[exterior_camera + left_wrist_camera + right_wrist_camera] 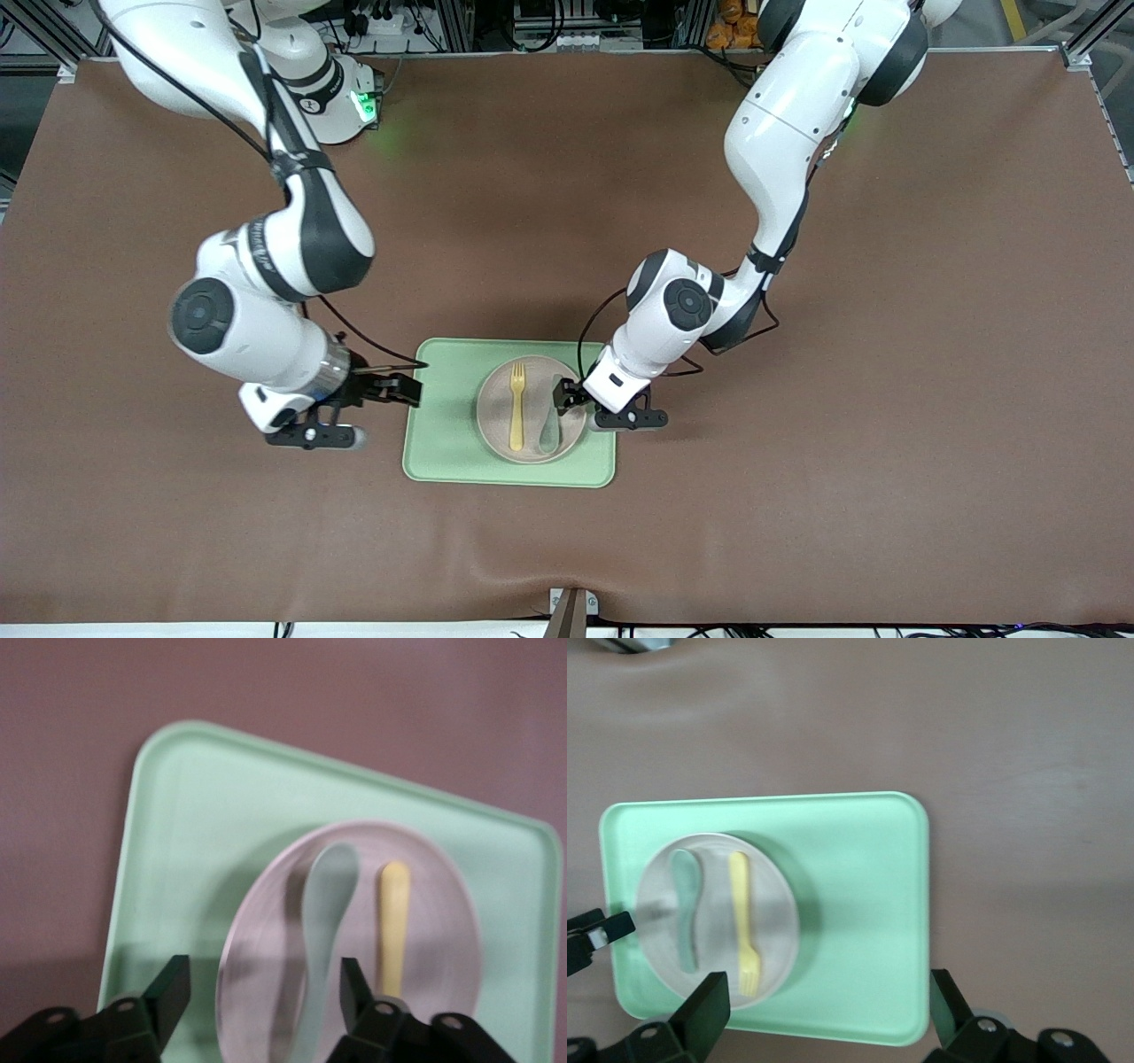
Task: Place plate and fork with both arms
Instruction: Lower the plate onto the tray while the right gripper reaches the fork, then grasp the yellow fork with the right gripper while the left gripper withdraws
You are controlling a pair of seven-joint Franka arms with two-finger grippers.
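Note:
The cream-white plate (493, 409) lies on the pale green tray (443, 430). The yellow fork (516, 403) and a teal spoon (551, 427) lie side by side on the plate. My left gripper (565, 395) is open, over the plate's rim on the side toward the left arm's end of the table. In the left wrist view the plate (443, 930), spoon (328, 895) and fork (394, 912) show ahead of the open left gripper (264, 979). My right gripper (409, 388) is open and empty over the tray's edge toward the right arm's end. The right wrist view shows the tray (859, 904), plate (778, 912) and fork (744, 921).
The tray sits on a brown table cover (797, 443) in the part nearer the front camera. The left gripper's fingertip (607, 928) shows at the plate's rim in the right wrist view. A small bracket (571, 611) sticks up at the table's near edge.

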